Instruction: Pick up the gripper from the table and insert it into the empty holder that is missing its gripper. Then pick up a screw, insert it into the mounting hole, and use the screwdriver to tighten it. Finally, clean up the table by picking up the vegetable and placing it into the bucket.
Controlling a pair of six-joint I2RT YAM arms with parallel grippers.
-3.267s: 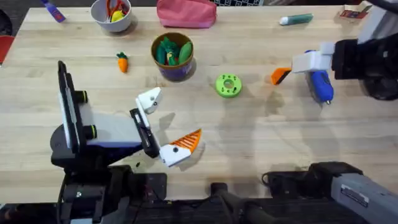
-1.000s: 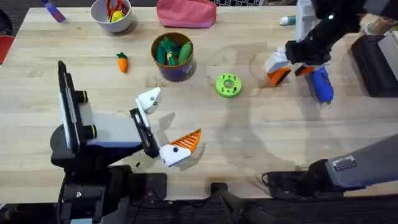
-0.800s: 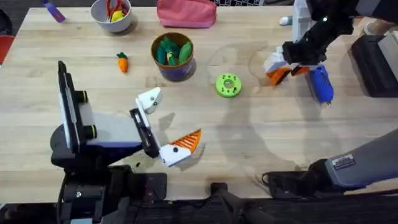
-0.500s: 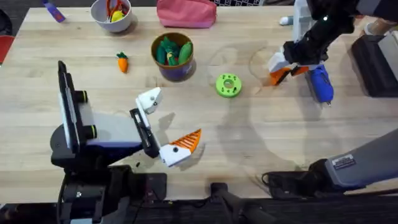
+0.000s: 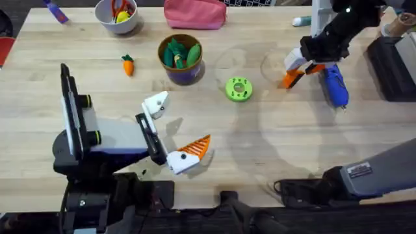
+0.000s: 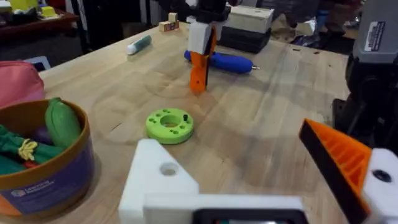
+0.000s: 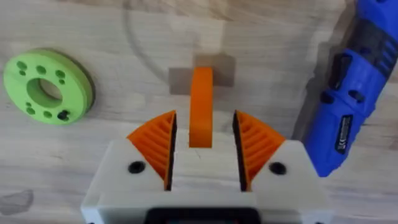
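R gripper (image 7: 202,152) straddling orange gripper (image 7: 201,106), pads spread, not pinching. Risk: off-centre closing tipping part, w/ screwdriver (image 7: 343,118) crowding.

- The table (image 5: 260,149) is pale wood with a fine grain.
- The gripper (image 7: 200,106) is orange with a black strip.
- The right pincer (image 7: 202,146) has white mounts and orange ribbed pads (image 7: 155,146).
- The screwdriver (image 7: 342,118) is bright blue with a dark band.
- The round disc (image 7: 48,87) is lime green.
- The vegetable (image 5: 128,64) is orange with a green top.
- The bucket (image 5: 181,73) is dark purple outside, tan at the rim.
- The holder (image 6: 158,180) is white.
- The pouch (image 5: 194,14) is pink.
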